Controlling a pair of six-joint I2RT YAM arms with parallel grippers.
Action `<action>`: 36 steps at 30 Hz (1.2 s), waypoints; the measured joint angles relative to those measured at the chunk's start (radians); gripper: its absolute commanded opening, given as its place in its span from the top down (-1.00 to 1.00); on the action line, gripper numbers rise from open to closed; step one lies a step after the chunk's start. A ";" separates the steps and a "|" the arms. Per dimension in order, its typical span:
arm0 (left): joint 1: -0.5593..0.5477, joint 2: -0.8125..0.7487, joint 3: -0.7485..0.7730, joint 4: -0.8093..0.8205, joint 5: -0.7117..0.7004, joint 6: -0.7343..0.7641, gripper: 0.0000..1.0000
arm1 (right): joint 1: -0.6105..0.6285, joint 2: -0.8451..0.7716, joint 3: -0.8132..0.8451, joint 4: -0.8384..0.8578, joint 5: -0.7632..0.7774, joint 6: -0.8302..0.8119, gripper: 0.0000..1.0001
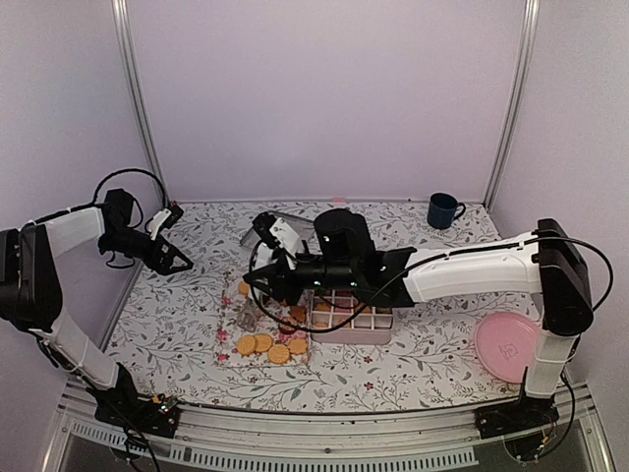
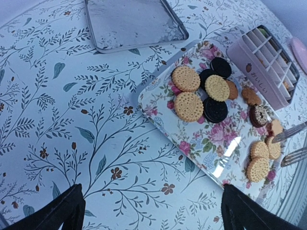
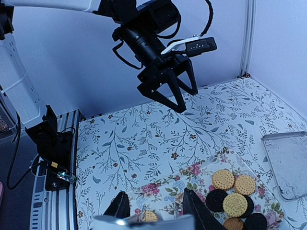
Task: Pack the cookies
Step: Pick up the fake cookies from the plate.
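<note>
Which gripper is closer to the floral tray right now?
Right. The right gripper, holding metal tongs, hangs over the floral tray; the left gripper hovers open off its left side, well apart.

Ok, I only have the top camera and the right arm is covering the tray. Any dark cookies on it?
Observer: Yes, the left wrist view shows at least two dark cookies on the floral tray.
Operator: Where is the right gripper working?
Observer: The right gripper is at a cluster of golden cookies at the tray's other end. I can't tell whether it grips one.
Operator: Is the left gripper holding anything?
Observer: No, the right wrist view shows the left gripper open and empty.
</note>
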 measured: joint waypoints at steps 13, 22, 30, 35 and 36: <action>0.000 0.000 0.000 0.000 -0.014 0.007 -0.99 | 0.020 0.127 0.071 0.006 -0.030 0.012 0.19; 0.000 0.000 0.000 0.000 -0.018 0.010 -0.99 | 0.034 0.153 0.084 0.005 -0.038 -0.006 0.12; 0.000 0.000 0.000 0.000 -0.018 0.010 -0.98 | 0.048 0.153 0.086 0.005 -0.063 -0.030 0.15; 0.000 0.000 0.000 0.000 -0.017 0.010 -0.99 | 0.048 0.153 0.086 0.000 -0.071 -0.048 0.40; 0.000 0.000 0.000 0.000 -0.017 0.010 -0.98 | 0.048 0.153 0.086 -0.002 -0.071 -0.047 0.46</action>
